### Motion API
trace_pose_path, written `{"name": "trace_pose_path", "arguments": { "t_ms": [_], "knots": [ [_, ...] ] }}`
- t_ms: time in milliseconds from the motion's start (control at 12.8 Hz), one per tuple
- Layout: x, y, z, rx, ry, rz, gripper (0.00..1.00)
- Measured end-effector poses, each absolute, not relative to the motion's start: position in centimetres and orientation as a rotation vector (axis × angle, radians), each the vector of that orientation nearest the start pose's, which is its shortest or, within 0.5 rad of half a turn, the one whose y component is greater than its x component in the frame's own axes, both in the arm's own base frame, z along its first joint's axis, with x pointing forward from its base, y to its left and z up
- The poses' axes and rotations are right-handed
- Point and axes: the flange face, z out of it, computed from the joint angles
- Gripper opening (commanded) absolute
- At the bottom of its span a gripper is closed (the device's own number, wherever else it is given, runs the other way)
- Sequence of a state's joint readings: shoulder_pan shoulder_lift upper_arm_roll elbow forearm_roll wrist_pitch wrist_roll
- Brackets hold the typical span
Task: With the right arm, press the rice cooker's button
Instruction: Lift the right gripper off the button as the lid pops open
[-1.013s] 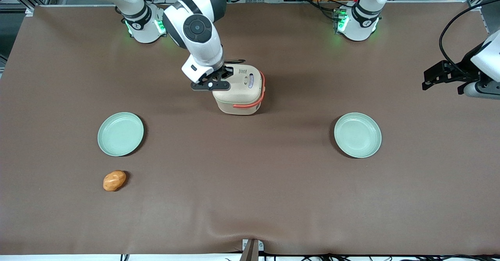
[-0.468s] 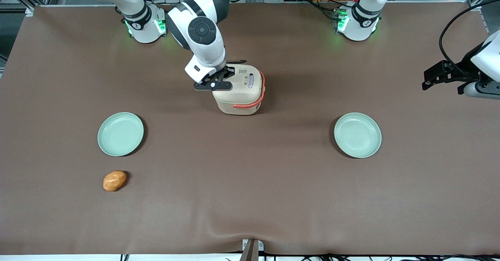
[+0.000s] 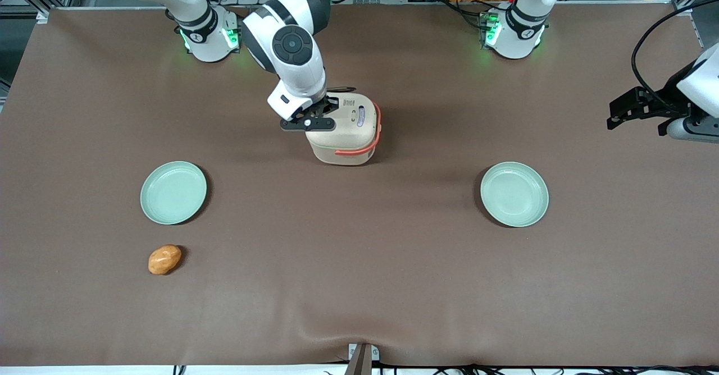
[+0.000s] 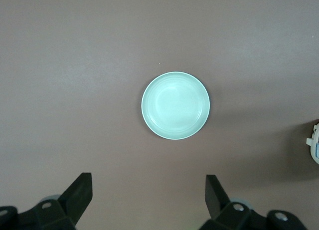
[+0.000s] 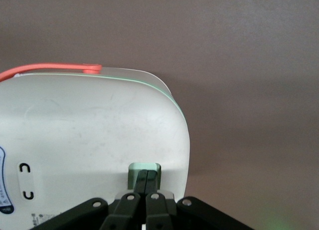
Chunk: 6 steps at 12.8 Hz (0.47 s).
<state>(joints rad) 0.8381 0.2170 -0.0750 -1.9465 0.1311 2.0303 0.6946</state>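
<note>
One rice cooker [image 3: 344,131] stands on the brown counter [image 3: 359,285], roughly midway between the two pale green plates but farther from the front camera than both. Its beige lid is down, and the coral-orange handle band [image 3: 366,139] wraps the side facing the parked arm's end of the counter and curves round to the side facing the front camera. One button [image 5: 144,171], a pale green rounded rectangle, sits at the rim of the lid on the side toward the working arm's end; its long axis cannot be told, since part of it is covered.

One right arm [image 3: 292,49] reaches down over the cooker. Its pincer [image 5: 145,184] has the fingers [image 5: 141,182] pressed together, tips resting on the button.

Two plates are present: one plate [image 3: 173,192] toward the working arm's end and a second plate [image 3: 514,193] toward the parked arm's end. Both hold nothing.

One small orange rounded object [image 3: 164,259] lies on the counter, nearer the front camera than the first plate and well apart from the cooker.
</note>
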Motion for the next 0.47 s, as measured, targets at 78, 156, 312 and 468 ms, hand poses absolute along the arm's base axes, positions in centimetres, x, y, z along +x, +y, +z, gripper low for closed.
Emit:
{"name": "trace_pose_path", "arguments": {
  "t_ms": [78, 156, 312, 468],
  "knots": [
    [41.8, 41.2, 36.1, -3.146, -0.003, 0.256, 0.0],
    [41.9, 41.1, 36.3, -3.147, 0.003, 0.258, 0.0],
    [43.7, 40.2, 38.9, -3.152, 0.046, 0.278, 0.13],
    [47.4, 37.4, 44.1, -3.145, 0.134, 0.299, 0.58]
  ]
}}
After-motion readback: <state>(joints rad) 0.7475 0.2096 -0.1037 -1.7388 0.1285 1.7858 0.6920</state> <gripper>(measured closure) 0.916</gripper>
